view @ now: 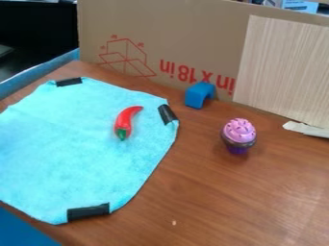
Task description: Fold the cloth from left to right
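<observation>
Near edge first: black tape strip [88,211] on the cloth's bottom corner, lower left of frame, probably a grasp marker or stiffener. Light-blue cloth [67,153] fills most of the left side, spread mostly flat on the wood table [212,206], some of its left side cut off by the frame; laid out like that, presumably so the left side can come over. Cupcake toy [238,135] stands upright right of centre, apart from the cloth, likely just a distractor. Red chili [125,122] lies on the cloth, stem toward the camera; fold could cover or drag it. Second strip [168,114] sits at the right corner, third strip [69,82] upper left. Blue arch block [199,94] is near the cardboard [186,33], which likely serves as backstop. Cloth reads unfolded. End effector: can't tell whether released or grasping.
</observation>
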Robot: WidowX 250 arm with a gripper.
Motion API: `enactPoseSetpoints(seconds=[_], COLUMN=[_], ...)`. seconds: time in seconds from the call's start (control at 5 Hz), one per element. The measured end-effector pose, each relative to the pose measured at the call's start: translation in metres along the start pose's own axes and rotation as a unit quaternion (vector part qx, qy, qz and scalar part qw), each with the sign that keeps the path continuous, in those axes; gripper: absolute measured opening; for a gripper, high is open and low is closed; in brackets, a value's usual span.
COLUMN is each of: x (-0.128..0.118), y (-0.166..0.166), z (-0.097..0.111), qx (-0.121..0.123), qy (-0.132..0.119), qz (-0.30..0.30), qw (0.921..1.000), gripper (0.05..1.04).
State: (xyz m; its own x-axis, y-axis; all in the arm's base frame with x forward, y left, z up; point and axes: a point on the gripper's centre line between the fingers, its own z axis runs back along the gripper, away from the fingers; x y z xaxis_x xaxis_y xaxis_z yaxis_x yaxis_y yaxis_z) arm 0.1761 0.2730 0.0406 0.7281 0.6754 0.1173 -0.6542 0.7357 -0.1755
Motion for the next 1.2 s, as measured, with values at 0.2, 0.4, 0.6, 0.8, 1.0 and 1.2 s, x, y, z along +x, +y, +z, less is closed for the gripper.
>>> enactPoseSetpoints(seconds=[0.2,0.4,0.6,0.8,1.0,1.2], x=[0.001,0.002,0.001,0.001,0.001,0.004], y=[0.003,0.005,0.004,-0.003,-0.021,-0.056], z=[-0.002,-0.002,-0.001,0.006,0.023,0.043], qx=[0.011,0.019,0.018,-0.003,-0.025,-0.041], qy=[-0.005,-0.008,-0.003,0.014,0.018,0.028], qz=[0.006,0.015,0.009,0.013,0.029,0.055], qw=[0.9999,0.9997,0.9998,0.9998,0.9991,0.9972], gripper=[0.979,0.706,0.397,0.172,0.067,0.052])
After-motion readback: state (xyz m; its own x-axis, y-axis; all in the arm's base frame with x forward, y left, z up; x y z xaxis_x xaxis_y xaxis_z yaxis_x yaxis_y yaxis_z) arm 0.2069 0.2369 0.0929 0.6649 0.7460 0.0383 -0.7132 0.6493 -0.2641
